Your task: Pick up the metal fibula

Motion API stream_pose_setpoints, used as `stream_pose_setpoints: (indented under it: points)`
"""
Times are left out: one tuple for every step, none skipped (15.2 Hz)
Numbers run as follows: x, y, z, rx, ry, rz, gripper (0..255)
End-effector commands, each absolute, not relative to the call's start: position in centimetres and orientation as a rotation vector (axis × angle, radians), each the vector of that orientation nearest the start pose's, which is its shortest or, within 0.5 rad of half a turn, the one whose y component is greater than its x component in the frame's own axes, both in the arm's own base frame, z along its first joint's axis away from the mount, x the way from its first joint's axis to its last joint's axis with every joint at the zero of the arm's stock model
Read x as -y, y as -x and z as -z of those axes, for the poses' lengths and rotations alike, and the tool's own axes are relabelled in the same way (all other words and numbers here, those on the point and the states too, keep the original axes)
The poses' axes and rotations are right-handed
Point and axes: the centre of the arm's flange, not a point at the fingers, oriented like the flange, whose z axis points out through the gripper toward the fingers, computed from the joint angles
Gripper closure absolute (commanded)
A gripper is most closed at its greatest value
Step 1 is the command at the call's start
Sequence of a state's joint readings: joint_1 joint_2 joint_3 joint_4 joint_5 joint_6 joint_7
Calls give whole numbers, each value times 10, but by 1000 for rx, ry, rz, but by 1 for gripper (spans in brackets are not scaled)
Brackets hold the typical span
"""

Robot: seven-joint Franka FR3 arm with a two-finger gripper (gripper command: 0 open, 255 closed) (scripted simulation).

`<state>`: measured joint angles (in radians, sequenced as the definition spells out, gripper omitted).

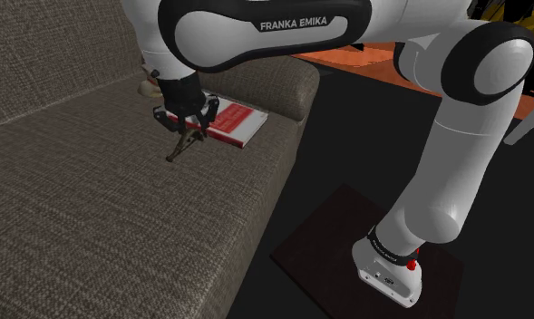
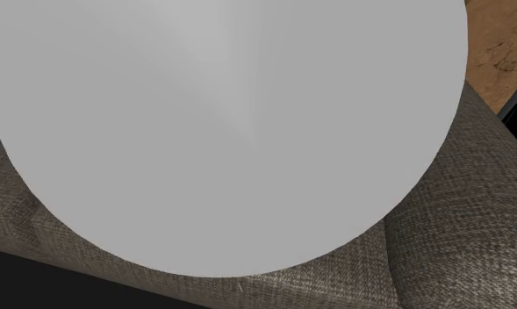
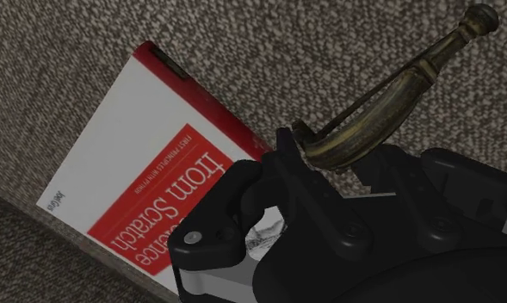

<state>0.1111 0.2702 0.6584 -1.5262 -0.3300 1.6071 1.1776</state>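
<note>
The white arm (image 1: pixel 301 23) had "FRANKA EMIKA" in white letters on its black band, seen in the shoulder view. In the wrist view, the red and white book (image 3: pixel 114 146) had big white words on its red part: "from Scratch". Beside them stood the letters "ence" (the black fingers (image 3: pixel 234 207) hid the start of that word). A small light line on the red part began "FIRST PRINCIPLES". The rest was too small to read.

Dull metal on rough cloth
The fibula (image 3: pixel 379 122) is tarnished brassy metal; the sofa (image 3: pixel 312 52) coarse woven cloth; the book (image 3: pixel 148 163) smooth-covered.
</note>
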Motion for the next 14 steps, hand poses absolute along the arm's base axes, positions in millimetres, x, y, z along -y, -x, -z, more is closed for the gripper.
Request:
stream_pose_setpoints:
  points:
    - [-372, -493, -518, -632, 3281, 100, 255]
    - [-372, -493, -518, -632, 3281, 100, 255]
    - [-372, -494, -518, -632, 3281, 100, 255]
    - [-372, -494, -518, -632, 3281, 100, 255]
    - [-372, -494, -518, -632, 3281, 100, 255]
    - [-372, -494, -518, -632, 3281, 100, 255]
    - [-372, -494, -518, -632, 3281, 100, 255]
    - [-372, -494, -518, -632, 3281, 100, 255]
    - [-372, -494, -524, -632, 3281, 100, 255]
    - [-372, -494, -529, -632, 3281, 100, 255]
    - [-372, -494, -534, -632, 3281, 100, 255]
    - [-372, -494, -539, -632, 3281, 100, 255]
    - [-372, -494, -545, -632, 3281, 100, 255]
    - [-372, -494, -550, -632, 3281, 100, 255]
